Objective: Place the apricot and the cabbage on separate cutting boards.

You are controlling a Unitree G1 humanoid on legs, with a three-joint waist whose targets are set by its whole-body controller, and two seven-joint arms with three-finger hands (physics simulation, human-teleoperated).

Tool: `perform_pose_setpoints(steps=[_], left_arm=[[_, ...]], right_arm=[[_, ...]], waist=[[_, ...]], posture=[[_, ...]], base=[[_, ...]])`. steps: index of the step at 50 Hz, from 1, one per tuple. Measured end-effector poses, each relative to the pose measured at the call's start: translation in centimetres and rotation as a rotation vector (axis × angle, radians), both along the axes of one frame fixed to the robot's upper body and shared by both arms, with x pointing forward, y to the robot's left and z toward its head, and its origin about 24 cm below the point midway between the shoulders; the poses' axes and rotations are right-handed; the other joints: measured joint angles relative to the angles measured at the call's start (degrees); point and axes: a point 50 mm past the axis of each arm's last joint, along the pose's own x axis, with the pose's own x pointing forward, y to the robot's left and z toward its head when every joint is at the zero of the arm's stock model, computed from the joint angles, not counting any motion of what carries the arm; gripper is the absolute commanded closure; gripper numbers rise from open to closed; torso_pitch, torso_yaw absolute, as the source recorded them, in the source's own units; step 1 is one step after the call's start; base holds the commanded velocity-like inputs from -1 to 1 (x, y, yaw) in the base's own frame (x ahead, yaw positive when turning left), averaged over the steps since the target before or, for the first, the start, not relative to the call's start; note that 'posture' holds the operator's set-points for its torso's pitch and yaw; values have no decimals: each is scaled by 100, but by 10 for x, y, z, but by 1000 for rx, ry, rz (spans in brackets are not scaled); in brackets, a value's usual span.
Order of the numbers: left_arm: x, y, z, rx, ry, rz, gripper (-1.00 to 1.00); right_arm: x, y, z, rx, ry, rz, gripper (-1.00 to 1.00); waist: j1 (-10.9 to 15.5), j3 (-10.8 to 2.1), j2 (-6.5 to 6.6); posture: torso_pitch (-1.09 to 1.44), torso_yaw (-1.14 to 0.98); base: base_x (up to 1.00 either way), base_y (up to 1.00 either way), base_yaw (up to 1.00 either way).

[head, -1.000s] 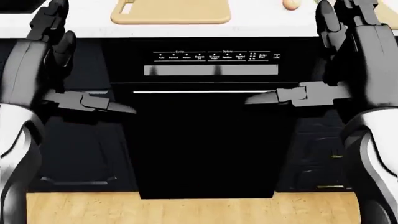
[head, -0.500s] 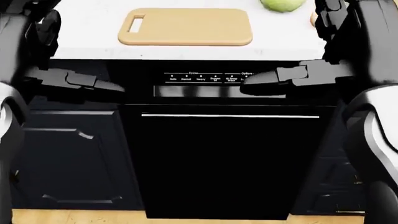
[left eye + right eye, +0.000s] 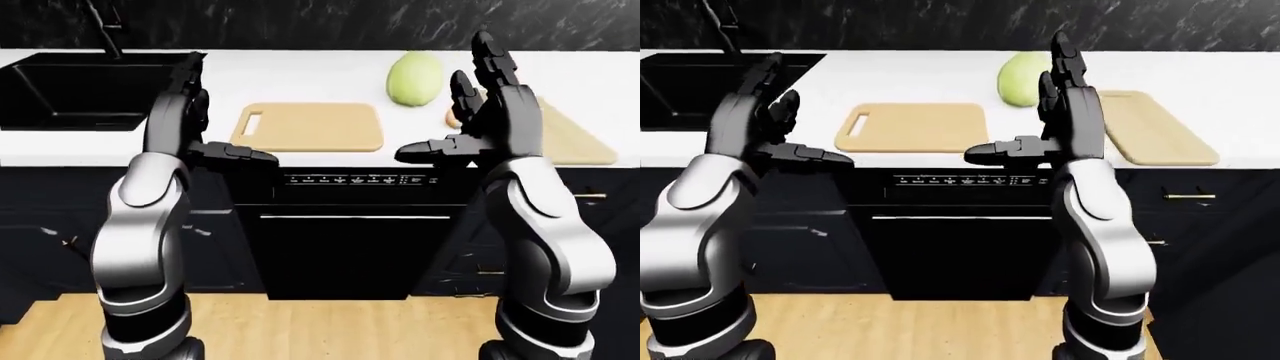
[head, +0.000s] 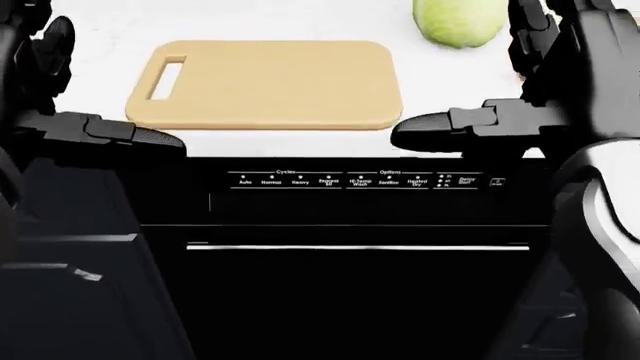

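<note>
A pale green cabbage (image 3: 414, 78) lies on the white counter (image 3: 300, 71), beyond the right end of a bare wooden cutting board (image 3: 310, 126). A second board (image 3: 1155, 127) lies to the right, also bare where it shows. Only an orange sliver of the apricot (image 3: 450, 118) peeks out beside my right palm; whether it touches that board is hidden. My left hand (image 3: 215, 120) is raised and open left of the first board. The right hand (image 3: 468, 112) is raised and open too, in line with the cabbage and apricot. Neither holds anything.
A black sink (image 3: 70, 90) with a faucet (image 3: 105, 30) is set in the counter at the left. Below the counter edge is a black dishwasher (image 4: 350, 285) with dark cabinets (image 3: 230, 247) beside it. Wooden floor (image 3: 330, 326) runs beneath.
The head view has shifted: counter, board and cabbage slid down and grew larger, and the floor dropped out of sight. Both hands stay open and raised.
</note>
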Motion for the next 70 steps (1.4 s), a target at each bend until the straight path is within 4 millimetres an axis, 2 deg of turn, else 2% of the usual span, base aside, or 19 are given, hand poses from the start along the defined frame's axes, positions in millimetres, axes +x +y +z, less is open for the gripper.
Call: perform_pose_setpoints(steps=[5, 10, 12, 13, 17, 23, 30, 35, 40, 41, 44, 46, 51, 53, 56, 59, 64, 67, 70], left_arm=[[-5, -2, 12, 10, -55, -10, -100], [-6, 2, 12, 8, -58, 7, -100], [-5, 2, 10, 7, -48, 9, -100], [-5, 1, 10, 8, -47, 5, -100], [-2, -9, -1, 6, -1, -48, -100], [-6, -6, 8, 8, -50, -35, -100], [-5, -7, 5, 12, -34, -31, -100], [-5, -7, 3, 8, -23, -26, -100], [-6, -6, 6, 14, -38, -24, -100], [-6, -4, 7, 14, -39, -16, -100], [-5, 0, 3, 8, -18, 10, -100], [-5, -1, 5, 12, -22, 7, -100], [-10, -2, 15, 20, -74, -2, -100], [-11, -2, 17, 22, -89, -4, -100], [-9, -5, 5, 16, -33, -18, -100], [-7, -5, 1, 13, 13, -26, -100], [-12, -3, 12, 21, -48, -19, -100], [-13, 1, 13, 22, -50, 4, -100], [-13, 3, 14, 22, -54, 17, -100]], right_arm=[[-6, -4, 18, 3, -85, -22, -100], [-7, -1, 17, 1, -93, -10, -100], [-5, -1, 16, -3, -80, -6, -100], [-5, -1, 15, -4, -79, -8, -100], [-4, -12, 3, 2, -31, -58, -100], [-6, -10, 10, 6, -66, -51, -100], [-5, -8, 7, -6, -59, -43, -100], [-4, -7, 6, -14, -56, -41, -100], [-6, -8, 5, -12, -73, -42, -100], [-5, -7, 4, -8, -70, -36, -100], [-3, -2, 5, -14, -49, -13, -100], [-5, -3, 6, -13, -57, -13, -100], [-8, -4, 11, -2, -97, -21, -100], [-8, -6, 13, 13, -107, -33, -100], [-5, -11, 4, 32, -58, -63, -100], [0, -15, -3, 31, -7, -89, -100], [-4, -15, 6, 7, -53, -100, -100], [-6, -12, 8, 5, -70, -82, -100], [-8, -13, 13, 11, -91, -82, -100]], waist=[[-24, -145, -151], [1, -116, -414], [23, -114, -607], [-1, -125, -802], [-126, -25, -774], [-97, 6, -402], [-96, 13, -275], [-96, -43, -361], [-170, 37, -91], [-122, 76, -152], [-70, 106, -39], [-62, 47, -68], [-22, 40, -329], [-37, 39, -554], [-72, 141, -477], [-86, 189, -499], [-132, 162, -364], [-115, 28, -443], [-81, -4, -482]], posture=[[0, 0], [0, 0], [0, 0], [0, 0], [0, 0], [0, 0], [0, 0], [0, 0], [0, 0], [0, 0], [0, 0], [0, 0], [0, 0], [0, 0], [0, 0], [0, 0], [0, 0], [0, 0], [0, 0]], base=[[0, -44, 0], [0, -44, 0], [3, -24, 0], [9, -12, 0], [11, -14, 0], [11, -24, 0], [15, -16, 0], [20, 0, 0], [36, 0, 0], [36, 0, 0], [36, 0, 0], [36, 0, 0], [19, 0, 0], [0, 0, 0], [0, 0, 0], [0, 0, 0], [0, 0, 0], [0, 0, 0], [0, 0, 0]])
